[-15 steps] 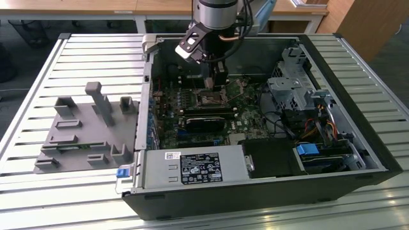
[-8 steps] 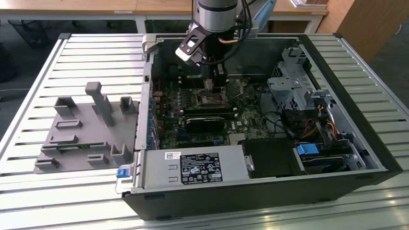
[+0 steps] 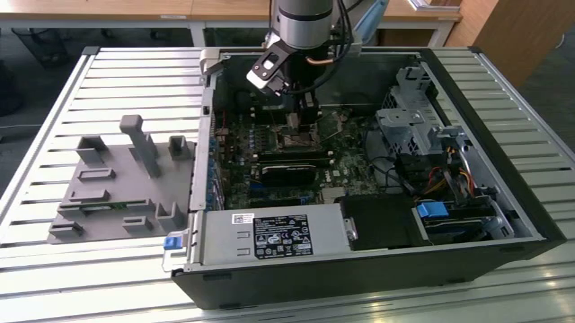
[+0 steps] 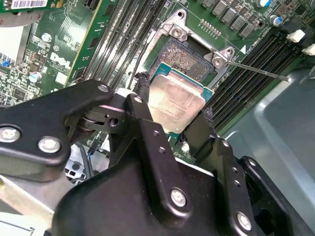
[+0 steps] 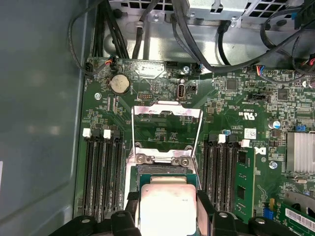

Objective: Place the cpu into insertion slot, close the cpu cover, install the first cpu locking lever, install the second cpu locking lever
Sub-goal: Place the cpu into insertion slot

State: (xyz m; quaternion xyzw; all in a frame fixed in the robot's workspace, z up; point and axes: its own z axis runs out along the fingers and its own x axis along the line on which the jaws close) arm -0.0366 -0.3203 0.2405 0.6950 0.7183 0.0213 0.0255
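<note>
Black two-finger gripper [image 4: 174, 107] is clamped on opposite edges of the small flat square silver-grey cpu [image 4: 176, 101], holding it level inside the open black computer case [image 3: 359, 282] on the slatted metal desk [image 3: 134, 74]. The square insertion slot [image 4: 186, 53], dark centre with a silver rim on the green board, lies directly under the chip and a bit past its far edge. In the first wrist view the chip [image 5: 167, 206] covers the slot's [image 5: 162, 170] near part, so it looks offset and not seated. The thin silver frame cpu cover [image 5: 167, 109] is swung open beyond the slot, clear of the path.
</note>
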